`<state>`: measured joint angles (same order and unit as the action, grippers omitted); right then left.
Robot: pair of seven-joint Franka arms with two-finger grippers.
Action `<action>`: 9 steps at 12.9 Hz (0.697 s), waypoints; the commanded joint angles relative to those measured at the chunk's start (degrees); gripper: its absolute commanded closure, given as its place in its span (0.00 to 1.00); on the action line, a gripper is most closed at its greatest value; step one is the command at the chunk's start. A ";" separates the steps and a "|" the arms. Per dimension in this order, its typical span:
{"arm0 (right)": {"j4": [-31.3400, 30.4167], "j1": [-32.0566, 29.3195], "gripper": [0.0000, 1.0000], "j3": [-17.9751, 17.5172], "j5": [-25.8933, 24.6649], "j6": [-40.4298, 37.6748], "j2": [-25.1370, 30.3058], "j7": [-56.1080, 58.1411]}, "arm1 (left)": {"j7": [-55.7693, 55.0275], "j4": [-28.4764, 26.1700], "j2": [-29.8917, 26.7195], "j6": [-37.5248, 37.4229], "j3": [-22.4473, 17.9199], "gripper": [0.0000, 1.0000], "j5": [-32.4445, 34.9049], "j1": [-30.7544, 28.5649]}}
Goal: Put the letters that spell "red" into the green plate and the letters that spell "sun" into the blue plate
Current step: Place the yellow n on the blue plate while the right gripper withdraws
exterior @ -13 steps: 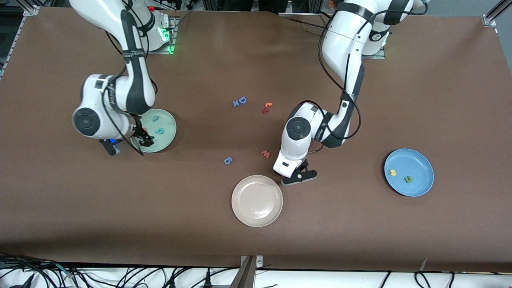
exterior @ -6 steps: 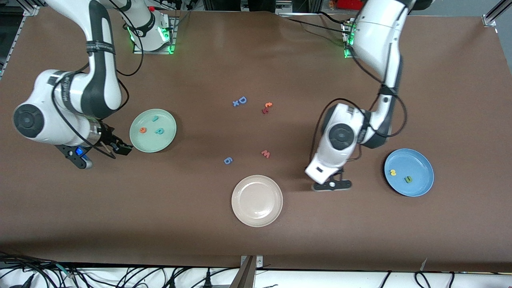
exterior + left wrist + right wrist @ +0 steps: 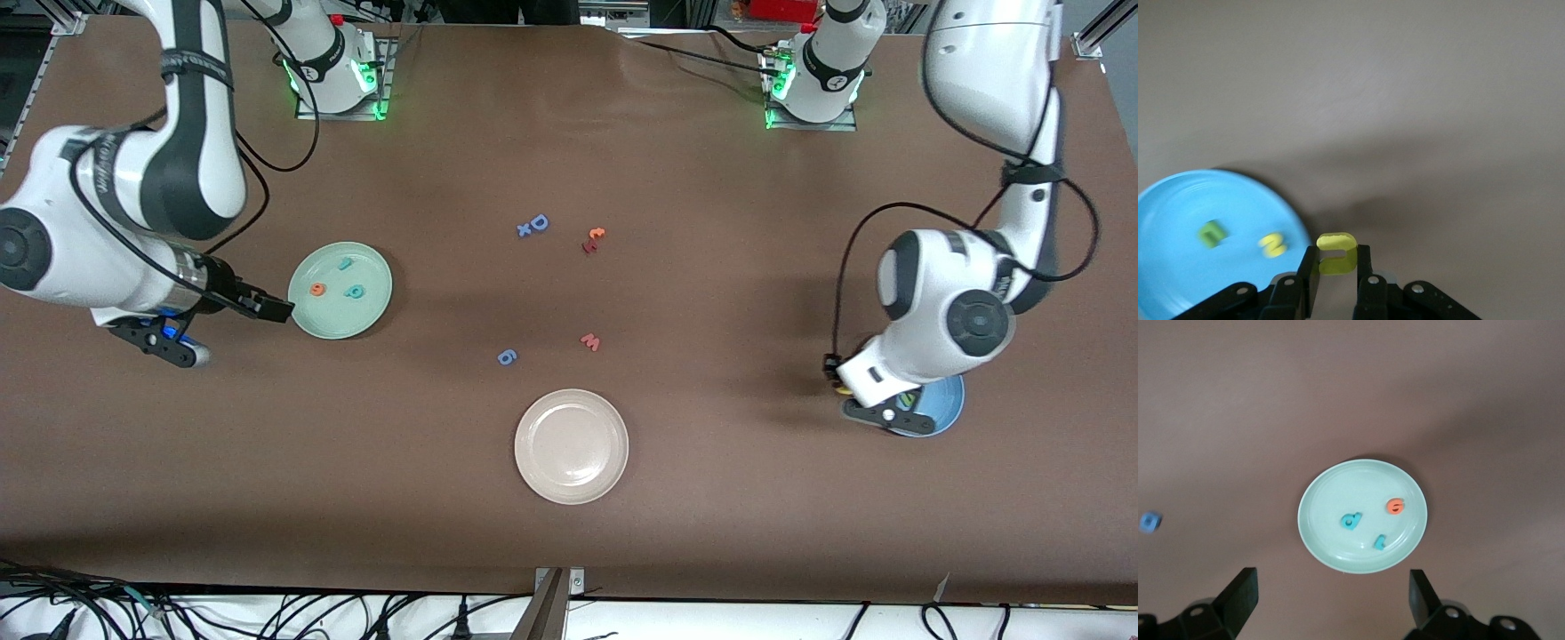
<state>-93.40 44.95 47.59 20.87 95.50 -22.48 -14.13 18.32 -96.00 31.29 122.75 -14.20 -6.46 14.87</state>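
Yellow "u" [image 3: 1336, 253] in L pincer [image 3: 1336, 273]

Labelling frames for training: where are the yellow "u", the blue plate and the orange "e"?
yellow foam "u" [image 3: 1336, 253], left wrist view, its curved body.
round sky-blue plate [image 3: 1178, 213], left wrist view, bare floor.
orange foam "e" [image 3: 1395, 506], right wrist view, its middle.

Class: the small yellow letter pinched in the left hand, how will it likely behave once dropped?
The yellow letter looks thin and tiny between the left hand fingers, so probably very light. Its flat faces suggest it lands flat, not rolling.
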 commanded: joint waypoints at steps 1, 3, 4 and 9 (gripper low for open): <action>-0.47 -1.01 0.00 -0.83 -4.92 -2.68 5.68 6.11 | 10.38 -2.70 -1.93 -1.29 1.11 0.82 1.71 -3.96; -0.38 -2.92 0.00 -6.86 -13.71 -2.26 9.53 6.57 | 16.63 -3.14 -1.06 -1.20 1.11 0.81 1.62 -6.95; -0.20 -6.07 0.00 -12.12 -16.53 -1.38 11.04 6.66 | 18.83 -3.32 -0.96 -1.20 1.11 0.78 1.71 -7.92; 0.94 -28.14 0.00 -37.98 -21.48 0.30 14.48 9.82 | 19.82 -3.32 -0.17 -1.11 1.19 0.00 1.89 -8.28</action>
<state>-92.55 23.34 15.99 0.43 95.27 -9.28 -7.03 37.53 -99.30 31.47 121.82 -13.68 -6.45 6.78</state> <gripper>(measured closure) 0.000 0.485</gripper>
